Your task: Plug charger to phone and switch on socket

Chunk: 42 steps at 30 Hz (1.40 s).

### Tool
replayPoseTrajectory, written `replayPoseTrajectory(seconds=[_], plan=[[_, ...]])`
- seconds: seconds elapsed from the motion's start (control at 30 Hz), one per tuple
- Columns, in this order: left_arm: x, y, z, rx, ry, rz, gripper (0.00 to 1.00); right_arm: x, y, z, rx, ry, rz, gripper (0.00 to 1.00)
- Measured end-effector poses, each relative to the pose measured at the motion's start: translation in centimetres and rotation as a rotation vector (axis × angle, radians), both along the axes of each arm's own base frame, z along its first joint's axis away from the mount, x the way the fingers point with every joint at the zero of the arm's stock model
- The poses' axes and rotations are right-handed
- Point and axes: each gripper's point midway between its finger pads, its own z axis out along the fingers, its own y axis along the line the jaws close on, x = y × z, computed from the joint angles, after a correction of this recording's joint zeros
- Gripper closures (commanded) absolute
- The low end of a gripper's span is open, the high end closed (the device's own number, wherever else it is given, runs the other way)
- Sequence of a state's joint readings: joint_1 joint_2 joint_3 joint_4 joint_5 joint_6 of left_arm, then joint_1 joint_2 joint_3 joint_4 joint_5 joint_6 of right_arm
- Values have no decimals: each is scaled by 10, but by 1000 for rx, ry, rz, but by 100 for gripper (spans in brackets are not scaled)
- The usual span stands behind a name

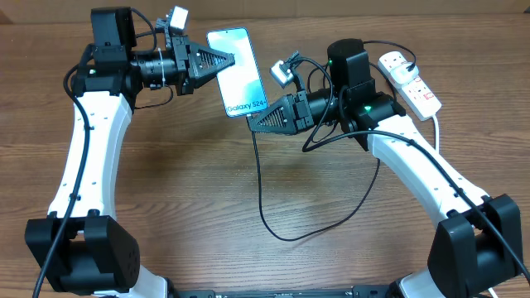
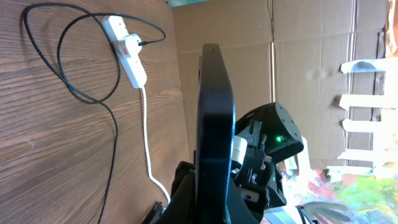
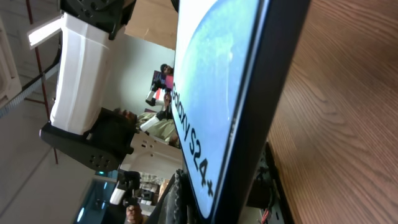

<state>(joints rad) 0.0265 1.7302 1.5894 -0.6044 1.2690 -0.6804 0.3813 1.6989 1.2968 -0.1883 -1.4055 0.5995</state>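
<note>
A slim dark smartphone [image 2: 214, 124] stands edge-on. Left of it, a white oblong power strip [image 2: 125, 51] lies on a brown wooden table [image 2: 43, 162], a thin black cable [image 2: 117, 143] plugged in, looping farther left.

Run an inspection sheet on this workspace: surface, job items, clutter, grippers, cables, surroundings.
Surface: wood-grain table, no spills or marks seen.
Job's things: Galaxy S24 phone held by the left gripper, screen up; white power strip at the far right, switch state unreadable.
Clutter: nothing seen.
Grippers: left gripper shut on the phone's long edge; right gripper shut at the phone's lettered end, and what it pinches is hidden.
Cables: black charger cable loops across the table from the right gripper's tip towards the power strip; thick white lead trails off the strip.
Surroundings: cardboard panels behind the table.
</note>
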Motion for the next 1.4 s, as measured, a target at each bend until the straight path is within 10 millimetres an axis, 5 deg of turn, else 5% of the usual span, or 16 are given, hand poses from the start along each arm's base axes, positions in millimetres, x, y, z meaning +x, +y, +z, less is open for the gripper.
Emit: replayPoseTrajectory(seconds=[1.4], plan=[[-6,5,6,-36,-14,-32,96,4,4,11,13,12,-5,96]])
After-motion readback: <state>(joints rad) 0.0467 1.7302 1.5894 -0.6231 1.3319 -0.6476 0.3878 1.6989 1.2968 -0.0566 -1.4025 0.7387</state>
